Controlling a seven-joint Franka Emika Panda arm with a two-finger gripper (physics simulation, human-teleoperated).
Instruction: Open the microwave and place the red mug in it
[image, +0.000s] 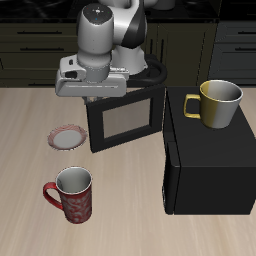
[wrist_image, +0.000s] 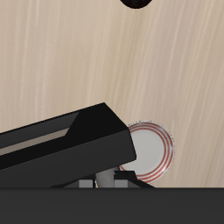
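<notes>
The black microwave (image: 210, 165) stands at the table's side, and its door (image: 125, 120) with the grey window is swung open toward the middle. The red mug (image: 72, 195) stands upright near the table's front edge, apart from the microwave, with its handle pointing away from it. My gripper (image: 97, 98) hangs just above the open door's outer top edge, and the door hides its fingertips. In the wrist view the door's top edge (wrist_image: 70, 144) runs close under the gripper (wrist_image: 107, 181). I cannot see whether the fingers hold anything.
A yellow mug (image: 217, 103) stands on top of the microwave. A small white plate with a red rim (image: 67, 136) lies on the table beside the open door and also shows in the wrist view (wrist_image: 150, 149). Dark cabinets run behind the table.
</notes>
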